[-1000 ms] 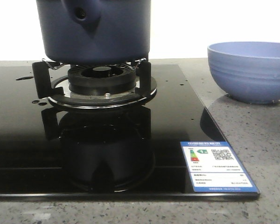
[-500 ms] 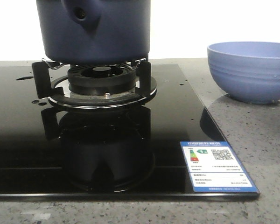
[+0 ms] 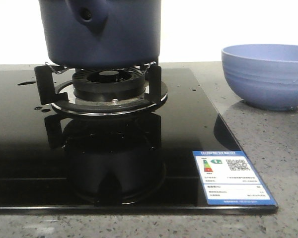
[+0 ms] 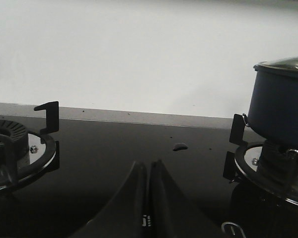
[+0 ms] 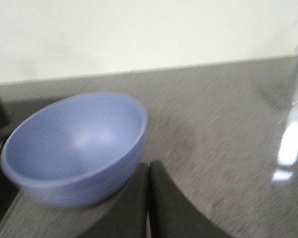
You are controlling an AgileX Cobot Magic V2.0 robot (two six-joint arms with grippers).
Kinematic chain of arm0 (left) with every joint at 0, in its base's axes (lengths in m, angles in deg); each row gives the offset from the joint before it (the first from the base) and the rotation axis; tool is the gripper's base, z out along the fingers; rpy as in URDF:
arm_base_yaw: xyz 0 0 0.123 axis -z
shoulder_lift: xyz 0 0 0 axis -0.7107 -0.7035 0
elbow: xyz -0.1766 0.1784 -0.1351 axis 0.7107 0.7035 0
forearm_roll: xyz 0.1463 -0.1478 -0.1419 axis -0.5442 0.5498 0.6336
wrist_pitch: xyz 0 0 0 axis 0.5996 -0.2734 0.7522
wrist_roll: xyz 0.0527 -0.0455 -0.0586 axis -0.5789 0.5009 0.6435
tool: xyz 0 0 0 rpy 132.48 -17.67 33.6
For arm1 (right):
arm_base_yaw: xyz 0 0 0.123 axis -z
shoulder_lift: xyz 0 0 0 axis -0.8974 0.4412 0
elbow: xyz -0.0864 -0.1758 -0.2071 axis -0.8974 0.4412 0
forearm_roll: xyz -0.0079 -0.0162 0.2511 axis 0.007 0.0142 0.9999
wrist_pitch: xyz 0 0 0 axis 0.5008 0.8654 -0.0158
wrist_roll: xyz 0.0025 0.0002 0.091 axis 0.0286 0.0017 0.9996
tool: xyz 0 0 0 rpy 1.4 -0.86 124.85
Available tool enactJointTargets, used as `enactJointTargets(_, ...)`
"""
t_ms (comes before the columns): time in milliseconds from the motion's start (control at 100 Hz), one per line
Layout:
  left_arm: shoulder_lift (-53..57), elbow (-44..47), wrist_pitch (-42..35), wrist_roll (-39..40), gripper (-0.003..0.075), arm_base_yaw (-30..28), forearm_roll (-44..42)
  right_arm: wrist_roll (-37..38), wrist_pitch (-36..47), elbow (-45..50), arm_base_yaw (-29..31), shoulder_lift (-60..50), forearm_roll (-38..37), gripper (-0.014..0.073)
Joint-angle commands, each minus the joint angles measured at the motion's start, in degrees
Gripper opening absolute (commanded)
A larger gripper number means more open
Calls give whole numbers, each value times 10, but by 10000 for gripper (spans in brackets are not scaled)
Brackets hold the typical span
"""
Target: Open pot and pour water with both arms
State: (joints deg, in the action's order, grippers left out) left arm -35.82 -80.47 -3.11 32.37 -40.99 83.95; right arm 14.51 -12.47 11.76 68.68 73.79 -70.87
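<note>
With both the left hand [image 4: 148, 198] and the right hand [image 5: 148, 198] clenched on nothing, the large matte navy-blue cylindrical pot [image 4: 280, 106] sits lidded on its burner off to the left hand's side, so the left hand should unclench before reaching the lid.

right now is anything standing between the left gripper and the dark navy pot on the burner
Nothing visible does. From the shut left gripper to the dark navy cylindrical pot lies only bare glossy black cooktop glass.
</note>
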Motion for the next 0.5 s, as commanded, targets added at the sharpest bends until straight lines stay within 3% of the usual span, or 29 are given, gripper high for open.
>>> enactJointTargets(0, 16, 19, -39, 3, -20, -1, 0, 75, 100, -2, 1, -16, -112, -63)
enactJointTargets(300, 16, 19, -39, 3, -20, -1, 0, 79, 138, 118, 1, -129, -138, -63)
enactJointTargets(460, 16, 19, -39, 3, -20, -1, 0, 134, 175, 201, 1, -184, -156, -63)
enactJointTargets(490, 16, 19, -39, 3, -20, -1, 0, 140, 140, 199, 1, -199, -159, -63)
